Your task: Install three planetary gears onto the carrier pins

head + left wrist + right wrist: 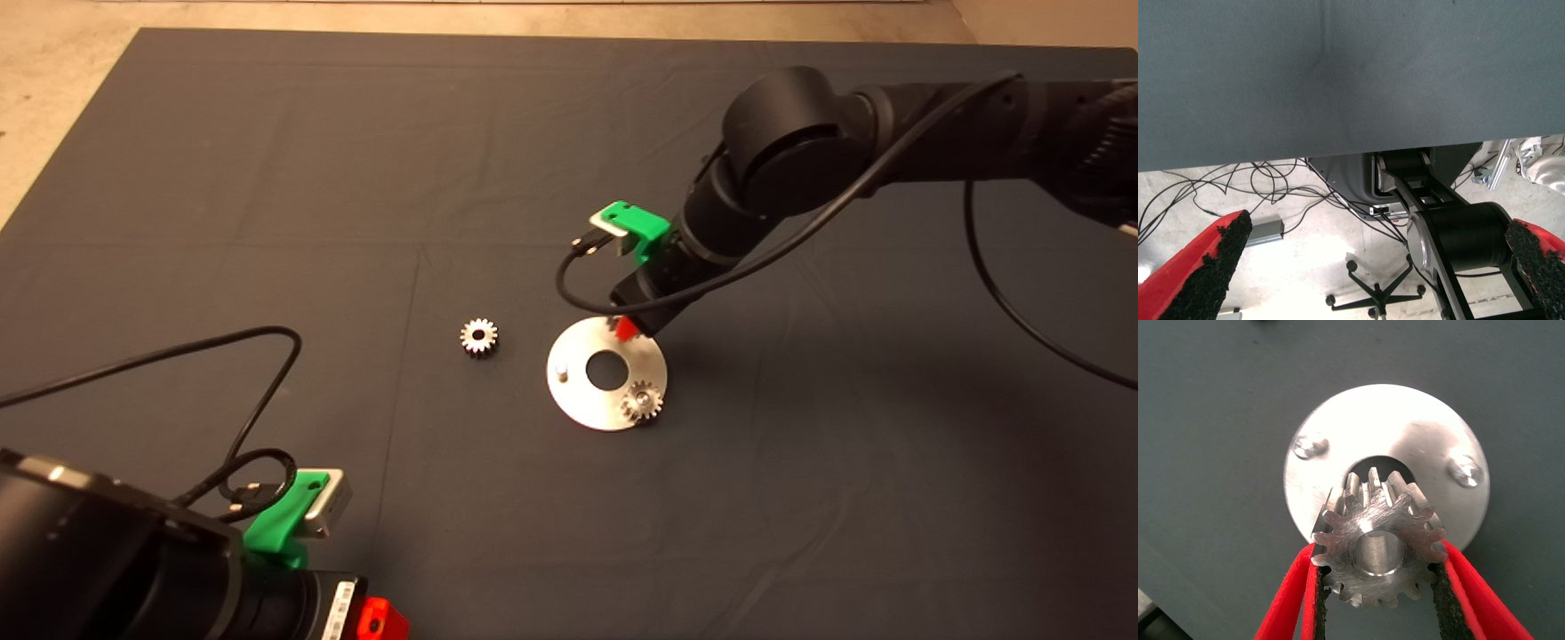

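Right wrist view showed the right end effector [1377, 587] clamped on one planetary gear [1377, 550], held over the disc [1338, 453] near its far rim, with only the inner wall showing in the bore. If the bore sat off-centre or the gear tilted, it could jam or shove the disc across the tabletop [267, 178]. One gear [642, 402] sat on its pin; another gear [479, 337] lay loose beside the disc, two pins [561, 367] bare. The left end effector [1378, 267] waited with fingers apart at the lower left.
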You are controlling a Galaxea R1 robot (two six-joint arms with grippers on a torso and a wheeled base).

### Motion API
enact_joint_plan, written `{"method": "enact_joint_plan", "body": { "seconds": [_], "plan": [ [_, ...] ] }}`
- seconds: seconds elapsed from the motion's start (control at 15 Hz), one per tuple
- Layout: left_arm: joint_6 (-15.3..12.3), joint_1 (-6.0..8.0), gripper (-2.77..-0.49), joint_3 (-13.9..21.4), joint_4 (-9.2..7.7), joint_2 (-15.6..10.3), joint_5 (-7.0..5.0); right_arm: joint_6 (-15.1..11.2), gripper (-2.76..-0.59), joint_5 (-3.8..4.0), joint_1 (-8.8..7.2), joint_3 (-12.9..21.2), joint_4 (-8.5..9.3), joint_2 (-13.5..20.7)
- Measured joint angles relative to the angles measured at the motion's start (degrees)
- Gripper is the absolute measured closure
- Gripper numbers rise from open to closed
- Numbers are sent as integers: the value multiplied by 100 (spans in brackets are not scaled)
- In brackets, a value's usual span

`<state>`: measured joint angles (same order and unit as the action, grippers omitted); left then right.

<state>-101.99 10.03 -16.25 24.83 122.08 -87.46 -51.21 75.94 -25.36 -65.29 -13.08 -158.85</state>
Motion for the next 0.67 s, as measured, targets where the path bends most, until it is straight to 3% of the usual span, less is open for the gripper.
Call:
{"method": "enact_joint_plan", "body": {
  "seconds": [0.07, 0.33, 0.53, 0.67],
  "plan": [
    [0, 0, -277, 0, -1, -2, 1, 0, -89, -22, 2, -2, 0, -14],
    [0, 2, -277, 0, 0, -6, 0, 0, -89, 80, 12, -39, -38, 77],
    [0, 2, -277, 0, 0, -16, 0, 15, -89, 85, 30, -85, -266, 75],
    [0, 2, -277, 0, 0, -17, 0, 17, -89, 142, 88, -116, -368, 91]
  ]
}}
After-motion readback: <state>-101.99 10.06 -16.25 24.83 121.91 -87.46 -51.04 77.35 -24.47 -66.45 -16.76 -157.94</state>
